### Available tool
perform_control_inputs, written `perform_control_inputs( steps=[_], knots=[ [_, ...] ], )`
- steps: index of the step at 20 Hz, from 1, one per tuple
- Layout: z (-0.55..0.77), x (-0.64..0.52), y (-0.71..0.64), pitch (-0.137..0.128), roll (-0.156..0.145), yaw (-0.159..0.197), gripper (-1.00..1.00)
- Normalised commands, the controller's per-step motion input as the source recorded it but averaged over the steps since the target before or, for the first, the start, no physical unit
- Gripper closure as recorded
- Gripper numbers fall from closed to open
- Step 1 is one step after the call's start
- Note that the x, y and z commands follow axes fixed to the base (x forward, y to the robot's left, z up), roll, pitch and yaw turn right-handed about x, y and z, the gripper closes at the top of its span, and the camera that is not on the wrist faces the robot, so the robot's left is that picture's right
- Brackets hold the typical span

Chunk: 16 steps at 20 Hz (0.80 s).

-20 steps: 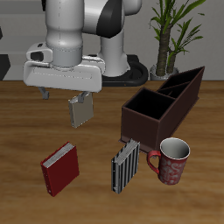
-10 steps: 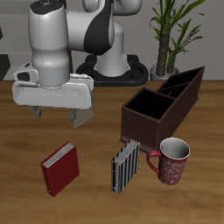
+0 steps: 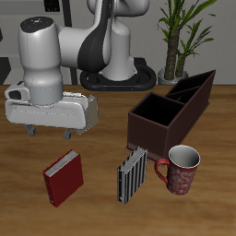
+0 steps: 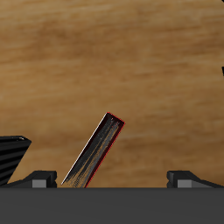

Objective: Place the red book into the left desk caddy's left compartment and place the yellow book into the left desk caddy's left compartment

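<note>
The red book (image 3: 64, 178) stands upright near the table's front edge; the wrist view shows its dark-red cover and pale page edge (image 4: 96, 152). My gripper (image 3: 52, 132) hangs open just behind and above it, with nothing between its fingertips (image 4: 39, 178). The left desk caddy (image 3: 152, 126), a long maroon-brown box, stands farther back beside the mug. Its left compartment (image 3: 196, 88) with the slanted panel is at the far end. The yellow book is partly hidden in the exterior view.
A grey-and-black striped book (image 3: 132, 175) lies between the red book and a red patterned mug (image 3: 182, 170); its corner shows in the wrist view (image 4: 12, 156). A potted plant (image 3: 175, 37) stands behind the caddy.
The arm has swung forward and down toward the red book. Its wide hand now partly covers the small tan book that showed behind it earlier. The fingers stay open.
</note>
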Motion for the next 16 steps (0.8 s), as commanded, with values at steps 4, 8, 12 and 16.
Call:
perform_control_inputs(
  steps=[4,8,12,16],
  knots=[
    [-0.18,0.05,-0.16,-0.033,-0.026,-0.068,-1.00],
    [-0.23,0.08,-0.01,-0.031,-0.027,-0.048,-1.00],
    [-0.10,0.01,0.08,-0.051,0.012,-0.088,-1.00],
    [-0.19,0.07,0.12,-0.016,0.005,-0.067,-1.00]
  ],
)
